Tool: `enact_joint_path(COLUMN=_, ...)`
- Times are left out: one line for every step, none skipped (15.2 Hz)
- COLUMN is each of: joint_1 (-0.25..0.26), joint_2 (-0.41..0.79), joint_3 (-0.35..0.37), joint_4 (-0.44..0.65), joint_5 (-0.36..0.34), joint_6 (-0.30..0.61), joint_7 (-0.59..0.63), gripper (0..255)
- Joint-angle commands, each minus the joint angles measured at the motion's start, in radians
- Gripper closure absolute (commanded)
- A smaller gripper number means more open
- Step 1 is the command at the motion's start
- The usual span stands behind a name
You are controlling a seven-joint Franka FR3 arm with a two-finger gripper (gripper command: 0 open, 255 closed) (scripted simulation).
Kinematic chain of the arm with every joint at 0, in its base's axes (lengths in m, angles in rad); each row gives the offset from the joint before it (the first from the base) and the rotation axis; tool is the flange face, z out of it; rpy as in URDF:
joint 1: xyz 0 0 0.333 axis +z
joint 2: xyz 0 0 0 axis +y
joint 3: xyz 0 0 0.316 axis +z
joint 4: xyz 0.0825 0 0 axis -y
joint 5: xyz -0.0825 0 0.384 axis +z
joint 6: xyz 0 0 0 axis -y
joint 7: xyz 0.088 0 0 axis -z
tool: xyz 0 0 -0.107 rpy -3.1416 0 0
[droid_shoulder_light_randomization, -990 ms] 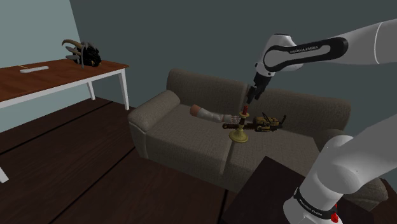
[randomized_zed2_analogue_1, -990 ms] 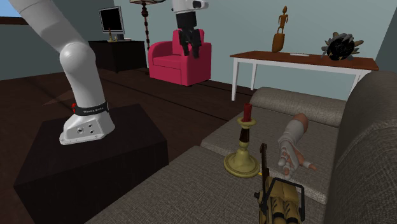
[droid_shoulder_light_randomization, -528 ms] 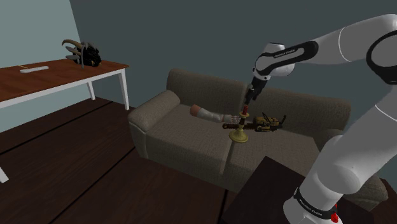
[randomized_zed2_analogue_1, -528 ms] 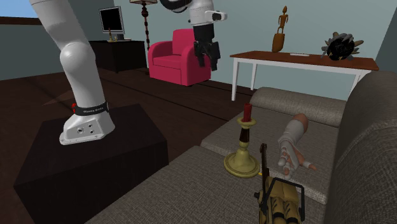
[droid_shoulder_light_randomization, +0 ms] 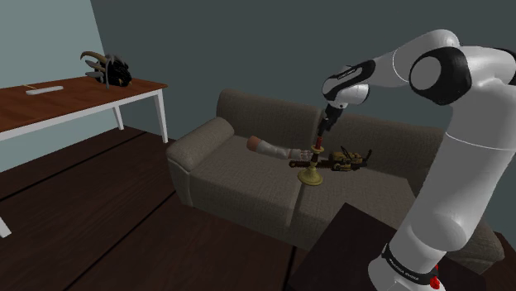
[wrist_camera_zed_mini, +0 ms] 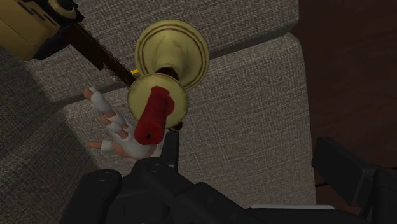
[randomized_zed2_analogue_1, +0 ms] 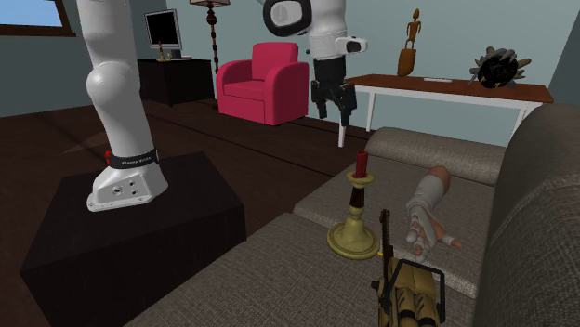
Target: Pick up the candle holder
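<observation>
- Hanging above the sofa [randomized_zed2_analogue_1: 270, 279], the gripper [randomized_zed2_analogue_1: 336, 110] points downward with its jaws apart and nothing between them. It is well clear of the task's thing and not yet down at its level.
- On the seat cushion the candle holder [randomized_zed2_analogue_1: 354, 232] stands upright. It is a brass-coloured stick with a wide round base and a red candle [randomized_zed2_analogue_1: 361, 164] in its cup (soft footing, near a seam between cushions).
- A gloved forearm model [randomized_zed2_analogue_1: 426, 206] lies just beside the holder with its fingers towards the base. A yellow-and-black chainsaw points its bar at the same spot; I cannot tell whether either touches the base.
- From the wrist view the hand looks almost straight down the candle, with the base a little off to one side. That suggests it is being lined up for a grasp from above.
- My judgement is that this is the approach. Next comes a descent to bring the fingers either side of the thin stem below the cup.
- The likely risks are clipping the candle top, tipping the holder on the yielding cushion, or catching the glove's fingers.
</observation>
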Motion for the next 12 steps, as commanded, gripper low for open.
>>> enact_joint_path(joint_1=-0.031, joint_2=0.092, joint_3=0.0, joint_4=0.073, joint_5=0.077, joint_6=-0.002, joint_7=-0.075, gripper=0)
enact_joint_path(joint_1=-0.05, joint_2=0.135, joint_3=0.005, joint_4=0.11, joint_5=0.11, joint_6=-0.006, joint_7=-0.106, gripper=0)
enact_joint_path(joint_1=-0.072, joint_2=0.177, joint_3=0.012, joint_4=0.148, joint_5=0.14, joint_6=-0.01, joint_7=-0.134, gripper=0)
enact_joint_path(joint_1=-0.095, joint_2=0.219, joint_3=0.02, joint_4=0.187, joint_5=0.168, joint_6=-0.016, joint_7=-0.16, gripper=0)
enact_joint_path(joint_1=-0.118, joint_2=0.26, joint_3=0.029, joint_4=0.228, joint_5=0.194, joint_6=-0.023, joint_7=-0.184, gripper=0)
enact_joint_path(joint_1=-0.142, joint_2=0.301, joint_3=0.039, joint_4=0.271, joint_5=0.218, joint_6=-0.031, joint_7=-0.205, gripper=0)
enact_joint_path(joint_1=-0.148, joint_2=0.31, joint_3=0.042, joint_4=0.28, joint_5=0.222, joint_6=-0.032, joint_7=-0.209, gripper=0)
enact_joint_path(joint_1=-0.151, joint_2=0.316, joint_3=0.046, joint_4=0.276, joint_5=0.228, joint_6=-0.022, joint_7=-0.213, gripper=0)
enact_joint_path(joint_1=-0.153, joint_2=0.323, joint_3=0.049, joint_4=0.271, joint_5=0.234, joint_6=-0.012, joint_7=-0.218, gripper=0)
enact_joint_path(joint_1=-0.155, joint_2=0.33, joint_3=0.052, joint_4=0.267, joint_5=0.24, joint_6=-0.003, joint_7=-0.223, gripper=0)
enact_joint_path(joint_1=-0.157, joint_2=0.337, joint_3=0.056, joint_4=0.263, joint_5=0.246, joint_6=0.007, joint_7=-0.228, gripper=0)
enact_joint_path(joint_1=-0.159, joint_2=0.344, joint_3=0.059, joint_4=0.26, joint_5=0.253, joint_6=0.017, joint_7=-0.233, gripper=0)
